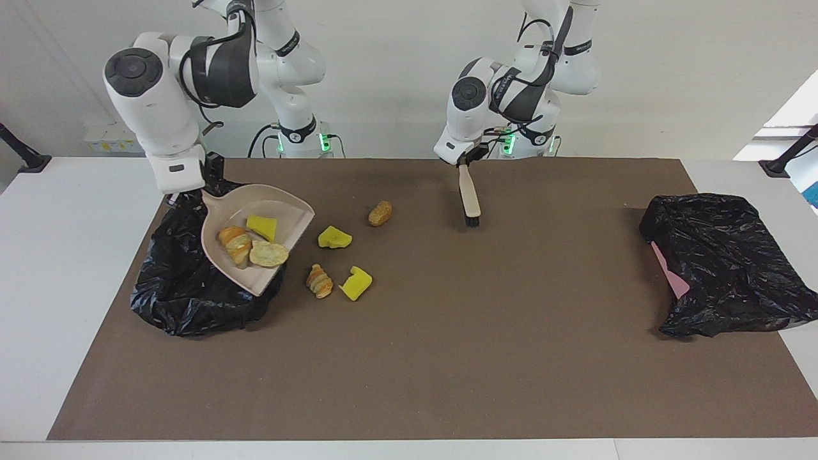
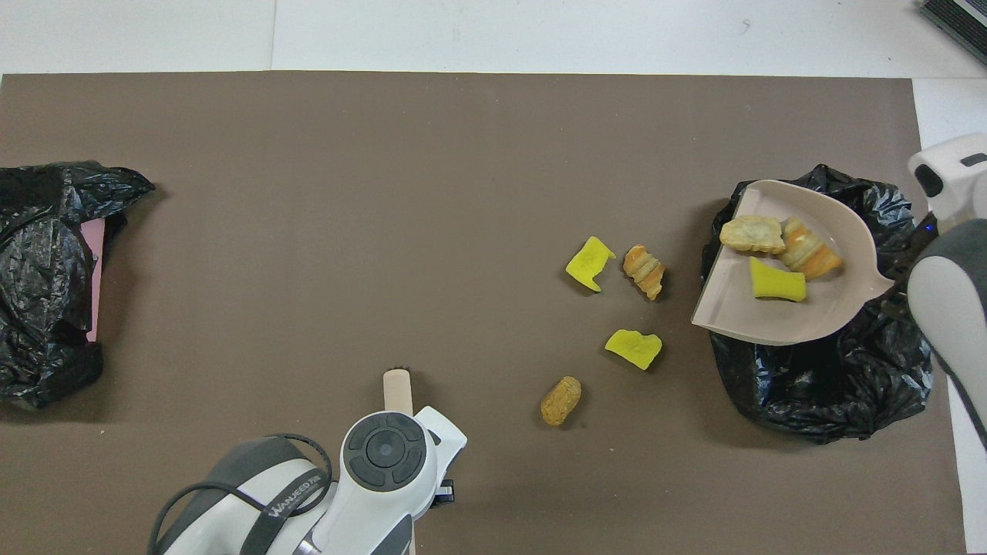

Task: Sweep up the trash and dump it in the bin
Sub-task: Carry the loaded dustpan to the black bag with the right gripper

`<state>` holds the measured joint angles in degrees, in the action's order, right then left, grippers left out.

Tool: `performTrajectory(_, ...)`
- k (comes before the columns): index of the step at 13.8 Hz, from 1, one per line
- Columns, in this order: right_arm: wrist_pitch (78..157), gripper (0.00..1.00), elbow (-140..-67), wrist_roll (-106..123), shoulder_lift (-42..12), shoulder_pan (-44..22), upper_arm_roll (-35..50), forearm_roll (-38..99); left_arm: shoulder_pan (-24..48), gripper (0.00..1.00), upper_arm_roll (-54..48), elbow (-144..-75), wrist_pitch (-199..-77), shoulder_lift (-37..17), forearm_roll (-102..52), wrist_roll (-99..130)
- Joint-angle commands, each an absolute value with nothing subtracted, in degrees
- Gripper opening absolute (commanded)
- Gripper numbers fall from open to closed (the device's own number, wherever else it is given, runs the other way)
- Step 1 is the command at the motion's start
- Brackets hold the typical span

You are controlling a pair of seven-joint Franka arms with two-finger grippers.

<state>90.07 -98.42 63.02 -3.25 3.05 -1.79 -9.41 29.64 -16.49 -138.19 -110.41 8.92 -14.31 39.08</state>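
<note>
My right gripper is shut on the handle of the beige dustpan and holds it tilted over the black-bagged bin. The pan carries three bits of trash: a croissant, a bread slice and a yellow chunk. Several more bits lie on the brown mat beside the pan: two yellow chunks, a croissant and a brown roll. My left gripper is shut on a wooden brush that hangs bristles down at the mat, apart from the trash.
A second crumpled black bag with a pink object under it lies at the left arm's end of the brown mat. In the overhead view the left arm's wrist hides most of the brush.
</note>
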Motion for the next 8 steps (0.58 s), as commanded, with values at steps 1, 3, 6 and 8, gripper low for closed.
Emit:
performTrajectory(1,87.02,0.00,-99.67,59.07,-1.32,6.58,-0.97,-10.55,30.15,0.70,-15.47,-140.01,-112.06,9.93,-16.52,35.00)
performTrajectory(3,84.39,0.00,-99.58,57.14,-1.23,6.86,-1.05,-11.50,29.71,1.00,-15.38,-139.14,-111.80,9.14,-16.52,34.72)
performTrajectory(6,81.31,0.00,-98.97,52.42,-1.40,7.03,-1.05,-14.15,29.27,1.00,-15.29,-138.25,-111.97,8.35,-16.61,34.80)
performTrajectory(8,78.06,0.00,-96.34,48.08,-3.07,6.77,-0.79,-15.64,28.65,1.00,-15.29,-138.25,-112.24,8.26,-16.52,34.63)
